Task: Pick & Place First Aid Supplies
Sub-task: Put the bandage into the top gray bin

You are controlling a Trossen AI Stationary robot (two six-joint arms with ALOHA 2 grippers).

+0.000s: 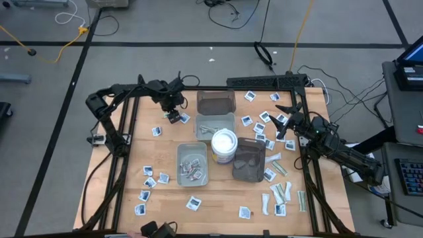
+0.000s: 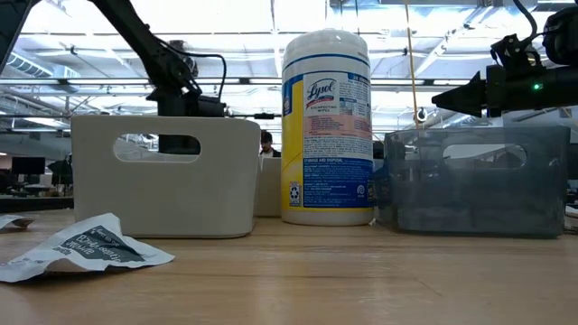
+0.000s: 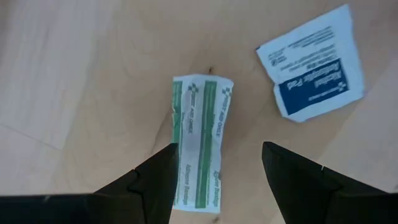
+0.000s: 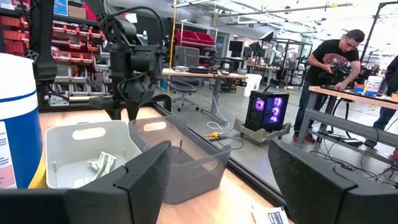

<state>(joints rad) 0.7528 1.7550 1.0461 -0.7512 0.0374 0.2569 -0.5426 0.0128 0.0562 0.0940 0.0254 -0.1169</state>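
Two dark, jointed arms trail black cables, each hand (image 3: 217, 186) with broad black fingers.

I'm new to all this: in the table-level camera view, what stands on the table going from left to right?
Crumpled packet → pale handled tray → wipes tub → dark see-through tray.

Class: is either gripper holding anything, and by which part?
Nothing is held. The left gripper is open above a narrow green-white strip packet; the right gripper is open and empty.
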